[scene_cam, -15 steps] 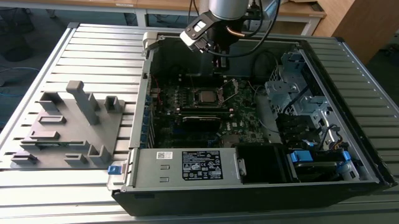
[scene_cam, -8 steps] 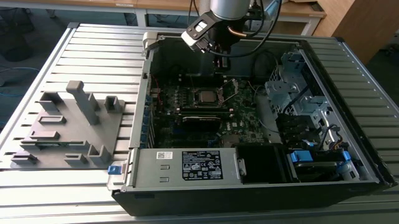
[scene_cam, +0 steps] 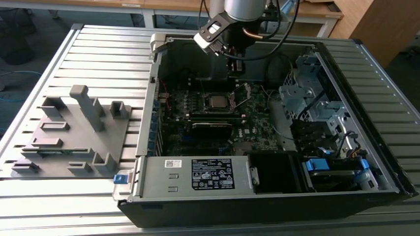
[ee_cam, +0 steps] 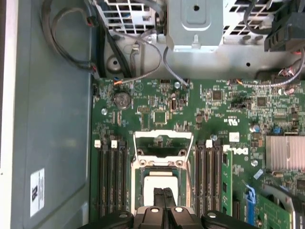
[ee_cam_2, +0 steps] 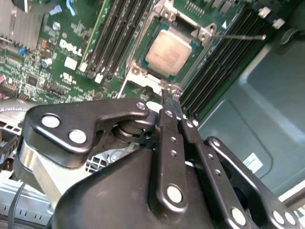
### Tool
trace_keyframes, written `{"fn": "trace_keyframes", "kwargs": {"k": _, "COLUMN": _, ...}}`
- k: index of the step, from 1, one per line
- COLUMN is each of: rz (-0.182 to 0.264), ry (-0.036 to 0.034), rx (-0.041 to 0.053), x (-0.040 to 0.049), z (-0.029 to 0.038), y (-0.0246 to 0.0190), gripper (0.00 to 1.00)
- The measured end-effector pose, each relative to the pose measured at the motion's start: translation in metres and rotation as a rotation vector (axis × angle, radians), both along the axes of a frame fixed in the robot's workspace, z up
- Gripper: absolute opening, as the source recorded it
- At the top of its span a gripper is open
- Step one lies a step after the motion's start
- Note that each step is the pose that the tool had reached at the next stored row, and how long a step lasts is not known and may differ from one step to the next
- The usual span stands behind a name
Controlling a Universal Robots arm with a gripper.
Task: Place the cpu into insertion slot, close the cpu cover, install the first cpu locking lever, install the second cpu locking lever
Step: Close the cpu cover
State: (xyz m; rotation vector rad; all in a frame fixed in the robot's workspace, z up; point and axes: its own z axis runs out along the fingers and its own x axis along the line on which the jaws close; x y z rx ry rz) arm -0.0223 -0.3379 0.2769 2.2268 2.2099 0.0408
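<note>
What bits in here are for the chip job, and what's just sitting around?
For the job:
- cpu, lying in the slot
- cover, standing open
- lever
- gripper, jaws together, close by the cpu

Just sitting around:
- grey plate outside the case
- power box
- round battery
- drive cage

Matt grey metal is noted on cpu (ee_cam_2: 168,51); bright bare metal on cpu cover (ee_cam: 163,135); gloss black on gripper (ee_cam_2: 167,98).
</note>
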Motion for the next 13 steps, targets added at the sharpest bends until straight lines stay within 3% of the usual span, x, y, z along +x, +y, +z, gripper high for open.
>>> {"fn": "trace_keyframes", "kwargs": {"k": 13, "rz": 0.000, "ry": 0.0000, "rx": 0.0001, "x": 0.0291, "z": -0.0005, "y": 0.0006, "gripper": 0.10}}
